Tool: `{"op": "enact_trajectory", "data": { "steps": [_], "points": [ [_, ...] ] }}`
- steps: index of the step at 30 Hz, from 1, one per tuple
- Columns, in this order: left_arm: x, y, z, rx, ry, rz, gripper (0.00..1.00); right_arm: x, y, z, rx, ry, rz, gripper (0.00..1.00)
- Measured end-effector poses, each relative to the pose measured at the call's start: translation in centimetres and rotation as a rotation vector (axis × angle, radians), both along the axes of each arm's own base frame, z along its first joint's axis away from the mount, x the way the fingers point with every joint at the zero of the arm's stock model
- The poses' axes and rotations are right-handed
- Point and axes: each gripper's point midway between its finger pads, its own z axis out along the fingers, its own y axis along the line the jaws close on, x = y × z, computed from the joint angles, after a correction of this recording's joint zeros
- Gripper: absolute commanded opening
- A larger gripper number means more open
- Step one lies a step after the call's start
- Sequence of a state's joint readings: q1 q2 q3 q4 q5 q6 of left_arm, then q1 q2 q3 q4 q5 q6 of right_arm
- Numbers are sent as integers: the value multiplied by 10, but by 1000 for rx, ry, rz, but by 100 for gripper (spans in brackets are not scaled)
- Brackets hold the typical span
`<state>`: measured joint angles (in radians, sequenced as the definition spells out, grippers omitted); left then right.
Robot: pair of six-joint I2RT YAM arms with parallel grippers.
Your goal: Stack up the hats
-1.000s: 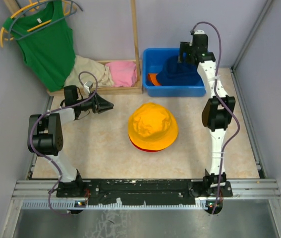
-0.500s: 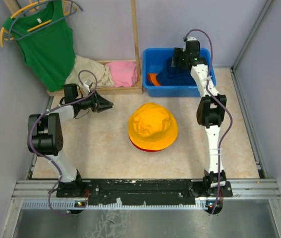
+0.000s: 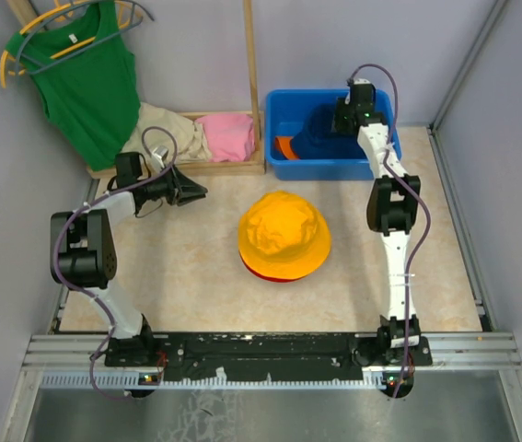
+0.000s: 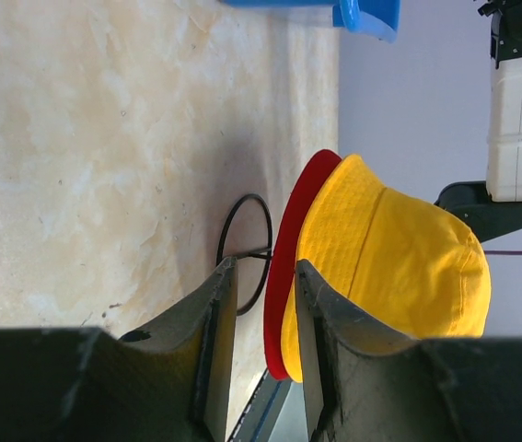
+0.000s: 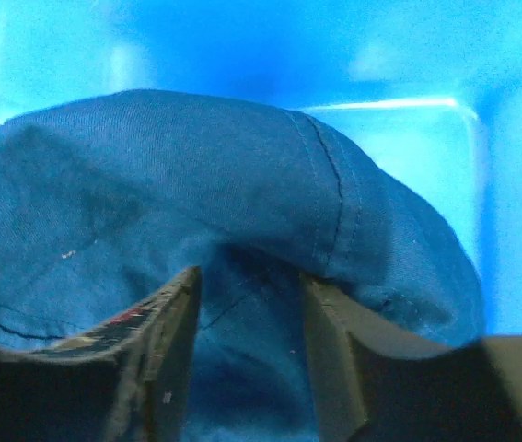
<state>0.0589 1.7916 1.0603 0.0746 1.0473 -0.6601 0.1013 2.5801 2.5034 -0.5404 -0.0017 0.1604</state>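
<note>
Inside the bin (image 3: 325,171) sit two hats (image 3: 319,138), two outside.

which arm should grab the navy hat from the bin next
Right. The right gripper is down in the blue bin, its fingers straddling a fold of the navy hat. The left gripper hangs empty, well left of the yellow hat.

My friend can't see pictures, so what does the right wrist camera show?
A navy blue hat fills most of the view, lying inside a bright blue bin. The right gripper reaches down onto it, with its two dark fingers on either side of a bunched fold of the cloth.
</note>
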Motion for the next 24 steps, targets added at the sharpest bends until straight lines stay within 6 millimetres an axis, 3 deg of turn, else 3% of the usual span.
{"op": "enact_trajectory", "data": {
  "steps": [2, 9, 13, 16, 24],
  "points": [
    [1, 0, 1, 2, -2, 0, 37, -1, -1, -1, 0, 5, -3, 1],
    [6, 1, 8, 4, -20, -1, 36, -1, -3, 1, 7, 4, -7, 0],
    [7, 1, 10, 2, -23, 0, 36, -6, -3, 14, 10, 5, -7, 0],
    [8, 0, 12, -9, -30, 1, 36, -12, -1, 47, 27, -30, -3, 0],
    [-5, -3, 10, -52, -18, 3, 35, -43, 10, 181, 41, -239, 37, 0]
  ]
}}
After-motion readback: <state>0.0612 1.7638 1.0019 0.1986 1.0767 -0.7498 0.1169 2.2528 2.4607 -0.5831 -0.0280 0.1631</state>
